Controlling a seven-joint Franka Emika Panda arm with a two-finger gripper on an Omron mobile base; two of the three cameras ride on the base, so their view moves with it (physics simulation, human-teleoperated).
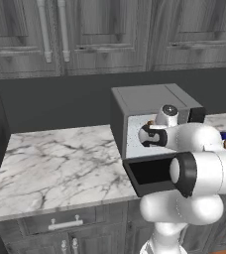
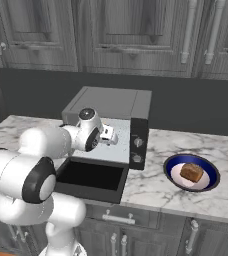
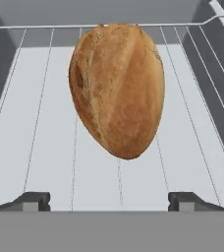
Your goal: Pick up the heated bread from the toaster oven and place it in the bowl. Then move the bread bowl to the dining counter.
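The heated bread [image 3: 118, 91] lies on the toaster oven [image 1: 152, 101] rack, at twelve o'clock from the wide-apart gripper [image 3: 109, 201], so grabbing, bowl [image 2: 191, 172] and carrying are left.

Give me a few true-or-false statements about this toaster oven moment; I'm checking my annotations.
1. The toaster oven door is closed. False: it hangs open.
2. A loaf of bread lies on the wire rack inside. True.
3. The gripper is shut on the loaf. False: its fingertips stand wide, short of the loaf.
4. The bowl is empty. False: it holds a brown piece already.
5. The bowl sits on the marble counter. True.
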